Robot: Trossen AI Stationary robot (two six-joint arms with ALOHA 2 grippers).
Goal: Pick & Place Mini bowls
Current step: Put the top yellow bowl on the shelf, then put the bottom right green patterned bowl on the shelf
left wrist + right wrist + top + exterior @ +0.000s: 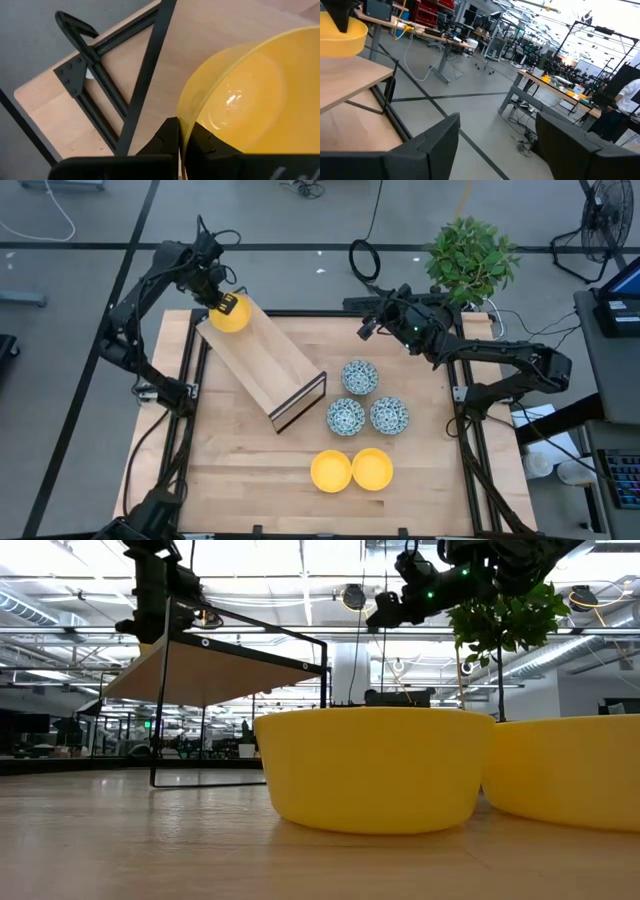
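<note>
I have one yellow mini bowl (230, 314) pinched by its rim in the left end effector (222, 304), over the far end of the wooden shelf (262, 360). It looks light, rigid and slick, so the rim suits. Right end effector (366, 328) hangs wide, beyond the patterned bowls (360, 377).

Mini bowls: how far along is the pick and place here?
Nothing looks placed yet: the wooden shelf is bare apart from the bowl being delivered. In hand: the left hand grips one yellow bowl by its rim over the shelf's far end. Left: two yellow bowls and three blue-patterned bowls on the table. The right hand waits open, raised near the plant.
</note>
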